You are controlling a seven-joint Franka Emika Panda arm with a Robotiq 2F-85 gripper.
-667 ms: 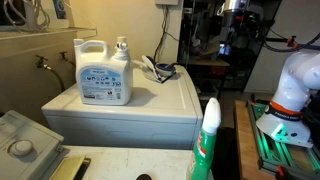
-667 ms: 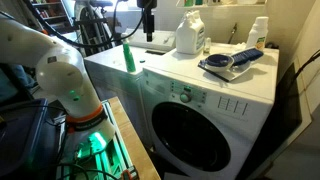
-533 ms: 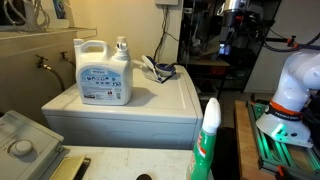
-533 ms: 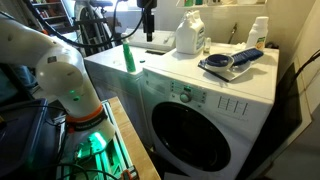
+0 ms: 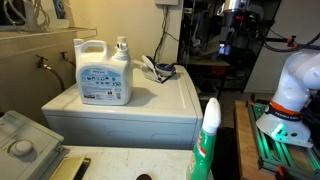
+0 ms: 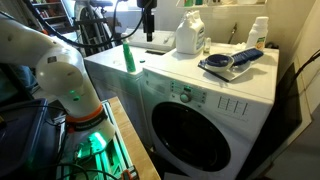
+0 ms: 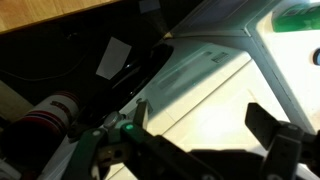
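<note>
Exterior view: green bottle (image 5: 208,135) upright in the foreground, detergent jug (image 5: 102,72) standing on the washer (image 5: 150,105) behind it.

Exterior view: gripper (image 6: 148,27) hangs above the washer's front edge, well above the bottle and apart from it. The bottle stands at the top's edge.

Wrist view: fingers (image 7: 137,113) spread wide with nothing between them. Only a green blur of the bottle shows, top right.

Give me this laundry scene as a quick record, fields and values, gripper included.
Gripper: black two-finger gripper, jaws open, holding nothing
Nearest thing: slim green and white plastic bottle, upright near the washer's edge
Surface: white front-loading washing machine
Also on top: large white plastic detergent jug, upright; dark shallow dish, contents unclear
</note>
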